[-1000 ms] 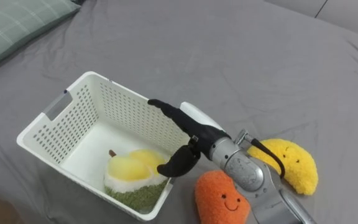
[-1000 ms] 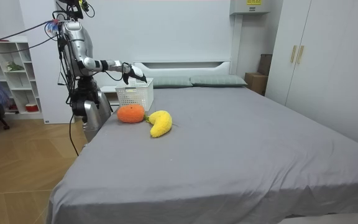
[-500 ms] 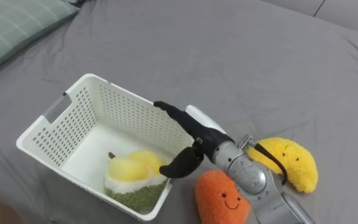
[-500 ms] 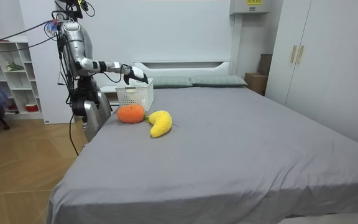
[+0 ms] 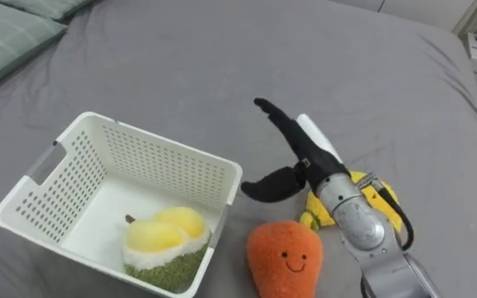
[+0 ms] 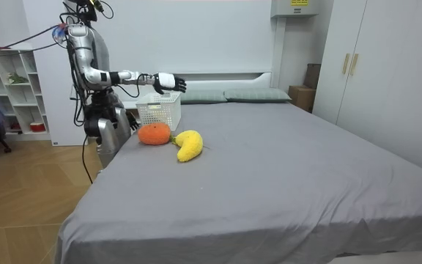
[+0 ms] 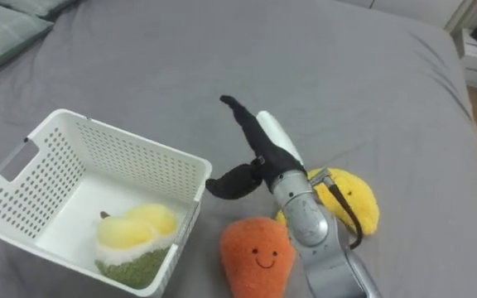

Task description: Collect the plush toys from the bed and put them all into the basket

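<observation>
In the eye views a white perforated plastic basket [image 5: 166,147] sits on the grey bed [image 5: 180,58], and a yellow and green plush fruit [image 5: 161,245] lies inside it against the near right corner. The right hand [image 5: 301,150] hangs above the sheet just to the right of the basket's rim. Its dark fingers [image 5: 273,115] are stretched straight out and the thumb is spread apart towards the basket, so it is open and holds nothing. Below it, on the bed outside the basket, lies an orange plush carrot with a stitched smile [image 5: 286,260]. Just beside that on the right is a yellow plush banana [image 5: 383,197], partly covered by the robot's forearm. A green checked pillow [image 5: 5,35] shows at the upper left. In the room view the robot stands at the bed's corner on the room view's left, with its right arm reaching out level. The empty right hand [image 6: 169,82] is above the basket [image 6: 158,115], and the orange plush carrot [image 6: 154,134] and the yellow plush banana [image 6: 187,145] lie on the sheet in front of the basket. A white wardrobe [image 6: 379,81] stands on the room view's right, and a white shelf [image 6: 9,88] stands behind the robot.
</observation>
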Available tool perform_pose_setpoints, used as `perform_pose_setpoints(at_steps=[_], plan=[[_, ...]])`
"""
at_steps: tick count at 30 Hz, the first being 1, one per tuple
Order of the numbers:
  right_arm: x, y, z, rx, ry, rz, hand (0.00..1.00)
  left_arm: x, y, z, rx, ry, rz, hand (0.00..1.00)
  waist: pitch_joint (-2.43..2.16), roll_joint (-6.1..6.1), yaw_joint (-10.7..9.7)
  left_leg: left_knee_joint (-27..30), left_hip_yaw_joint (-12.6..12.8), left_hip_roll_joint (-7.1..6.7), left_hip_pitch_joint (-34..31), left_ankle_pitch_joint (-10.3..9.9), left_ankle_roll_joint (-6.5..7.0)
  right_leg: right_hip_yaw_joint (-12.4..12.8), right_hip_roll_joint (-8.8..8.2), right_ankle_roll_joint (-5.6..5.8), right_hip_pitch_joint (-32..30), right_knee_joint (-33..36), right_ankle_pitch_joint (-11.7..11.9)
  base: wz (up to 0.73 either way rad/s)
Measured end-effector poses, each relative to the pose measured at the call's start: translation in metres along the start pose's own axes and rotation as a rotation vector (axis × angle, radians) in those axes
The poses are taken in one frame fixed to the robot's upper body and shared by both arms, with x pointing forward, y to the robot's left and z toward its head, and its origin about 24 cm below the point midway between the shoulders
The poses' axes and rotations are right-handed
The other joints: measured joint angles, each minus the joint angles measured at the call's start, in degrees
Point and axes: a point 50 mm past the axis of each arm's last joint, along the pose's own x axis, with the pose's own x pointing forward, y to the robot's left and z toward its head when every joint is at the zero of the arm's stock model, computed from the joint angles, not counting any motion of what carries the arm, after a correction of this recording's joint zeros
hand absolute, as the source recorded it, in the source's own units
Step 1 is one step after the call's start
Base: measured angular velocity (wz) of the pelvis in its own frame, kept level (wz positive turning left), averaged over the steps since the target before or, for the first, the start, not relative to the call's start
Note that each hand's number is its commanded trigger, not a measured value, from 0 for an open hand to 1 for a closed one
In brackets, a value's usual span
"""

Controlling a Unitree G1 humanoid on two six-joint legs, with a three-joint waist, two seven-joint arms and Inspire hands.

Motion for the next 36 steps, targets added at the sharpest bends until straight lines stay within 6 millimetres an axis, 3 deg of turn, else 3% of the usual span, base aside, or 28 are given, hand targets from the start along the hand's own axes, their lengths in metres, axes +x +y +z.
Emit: perform_pose_setpoints(at_steps=[7,12,23,26,29,34,36], plan=[[-0.003,-0.031,-0.007,0.065,0.006,-0.197,0.0,-0.002,0.003,-0.017,-0.006,0.042,0.015,0.0,0.04,0.08,-2.4,-0.5,0.5,0.18,1.3,0.0,-0.04,0.7,0.35,-0.02,0.8,-0.1,0.0,-0.03],[-0.01,-0.056,-0.016,0.107,0.026,-0.308,0.0,-0.005,0.007,-0.031,-0.02,0.079,0.034,0.0,-0.22,-0.35,-4.3,-0.5,0.6,0.2,1.3,0.0,-0.04,0.8,0.38,-0.02,0.9,-0.1,0.0,-0.01],[-0.022,-0.082,-0.047,0.06,0.14,-0.404,0.0,-0.006,0.014,-0.041,-0.027,0.101,0.067,0.0,-0.24,-1.05,-7.5,-0.2,0.6,0.21,0.3,0.0,-0.05,0.9,0.37,-0.04,0.3,0.1,0.0,0.01],[-0.026,-0.09,-0.056,0.029,0.172,-0.442,0.0,-0.005,0.021,-0.045,-0.015,0.111,0.083,0.0,-0.15,-1.11,-7.5,-0.1,0.9,0.31,-0.6,0.0,-0.08,1.0,0.4,-0.09,-0.7,0.5,0.1,-0.04],[-0.024,-0.095,-0.072,0.028,0.239,-0.479,0.0,-0.003,0.028,-0.044,-0.006,0.104,0.095,0.0,-0.36,-1.5,-7.2,0.2,1.9,0.51,-2.5,0.0,-0.05,1.2,0.38,-0.2,-3.0,1.0,0.3,-0.13],[-0.023,-0.096,-0.095,0.027,0.351,-0.514,0.0,0.001,0.026,-0.028,0.018,0.056,0.061,0.0,-0.21,-1.55,-6.1,1.1,2.0,0.45,-5.9,0.3,0.27,1.3,0.35,-0.08,-6.3,0.9,1.0,-0.02],[-0.012,-0.095,-0.098,0.02,0.367,-0.502,0.0,0.004,0.026,-0.017,0.002,0.031,0.053,0.0,0.04,-1.99,-6.0,1.1,2.1,0.46,-8.0,0.7,0.3,1.3,0.3,-0.13,-8.5,1.0,1.3,0.0]])
